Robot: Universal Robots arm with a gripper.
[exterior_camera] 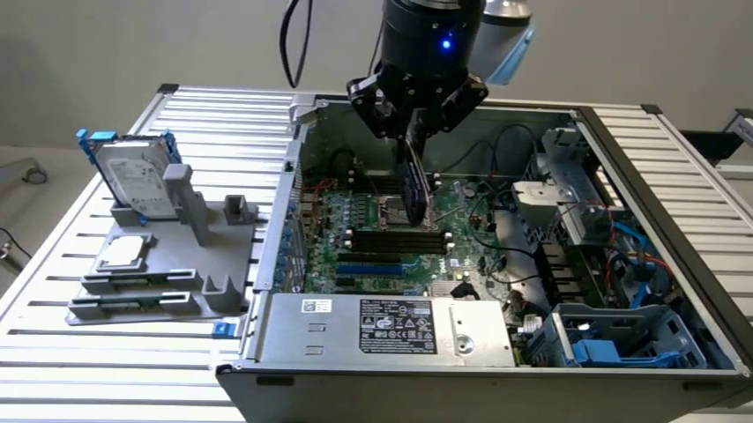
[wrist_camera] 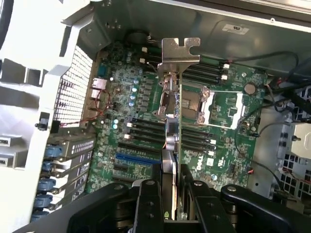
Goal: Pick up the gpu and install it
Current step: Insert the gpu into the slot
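The gpu (exterior_camera: 413, 187) hangs on edge inside the open computer case (exterior_camera: 471, 370), above the motherboard (exterior_camera: 353, 220) near the processor socket. My gripper (exterior_camera: 414, 130) is shut on its upper edge. In the wrist view the gpu (wrist_camera: 173, 141) runs edge-on away from my gripper (wrist_camera: 171, 199), with the green board on one face and its silver metal bracket (wrist_camera: 179, 51) at the far end. The black fingers (wrist_camera: 146, 206) press on both faces. The card is held clear above the board, not seated in a slot.
Blue expansion slots (wrist_camera: 137, 158) and black memory slots (exterior_camera: 398, 240) lie on the motherboard under the card. A power supply (exterior_camera: 389, 328) fills the case's near side, with cables and drive bays on the exterior view's right. A grey stand (exterior_camera: 176, 264) outside holds a hard drive (exterior_camera: 132, 178) and a processor chip (exterior_camera: 123, 252).
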